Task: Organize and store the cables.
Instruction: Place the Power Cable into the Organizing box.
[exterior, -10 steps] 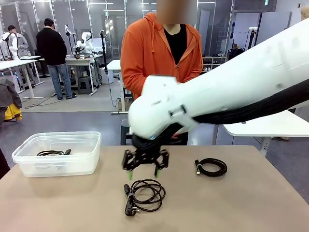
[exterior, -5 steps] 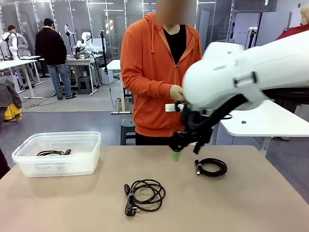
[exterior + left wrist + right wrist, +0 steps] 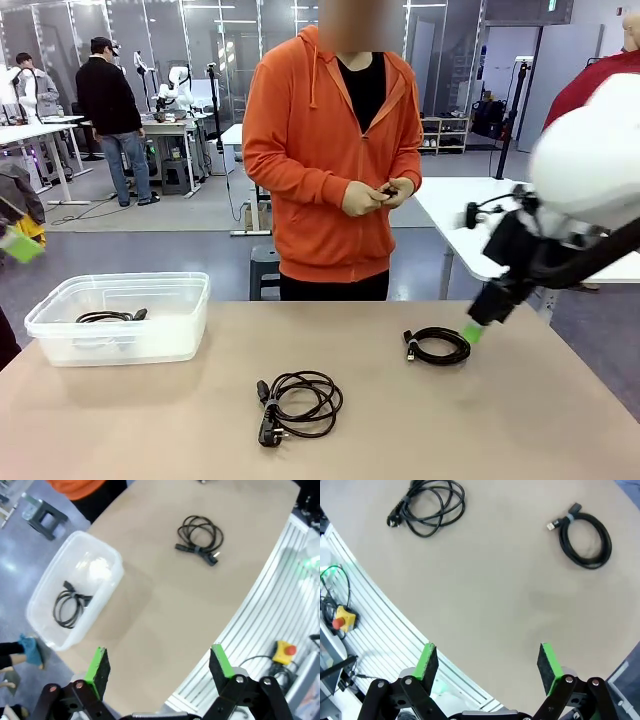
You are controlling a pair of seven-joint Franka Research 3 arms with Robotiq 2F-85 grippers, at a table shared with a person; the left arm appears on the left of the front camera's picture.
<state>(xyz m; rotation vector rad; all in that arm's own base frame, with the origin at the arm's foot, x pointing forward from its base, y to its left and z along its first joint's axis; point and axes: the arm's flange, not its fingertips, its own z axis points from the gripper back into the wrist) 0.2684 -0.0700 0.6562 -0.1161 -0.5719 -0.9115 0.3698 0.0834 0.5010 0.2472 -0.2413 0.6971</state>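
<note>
Left gripper (image 3: 160,666): jaws spread fully wide, nothing between the pads. It hung high over the left side of the table (image 3: 165,605).

Right gripper (image 3: 487,665): jaws equally wide and empty, above the table's right side. In the front view it was blurred, just beside the small coil (image 3: 438,346).

3 cables counted:
- 1 thin coil (image 3: 108,316) lay inside the clear plastic bin (image 3: 60,300) at the far left corner.
- 1 power cord coil (image 3: 300,403) with its plug lay near the middle of the near edge.
- The small coil, ending in a flat connector, lay toward the far right edge.

Handling, my judgement: both loose coils looked light and limp, with rubbery jackets that should not slip on the pads. The loops were loosely wound, so pinching 1 strand would likely let the coil sag or unwind. The better hold is across the whole bundle where the strands run together — beside what looked like a tie near the connector on the small coil. The plug looked rigid but is the poorer place to hold, since the coil would dangle from it.
</note>
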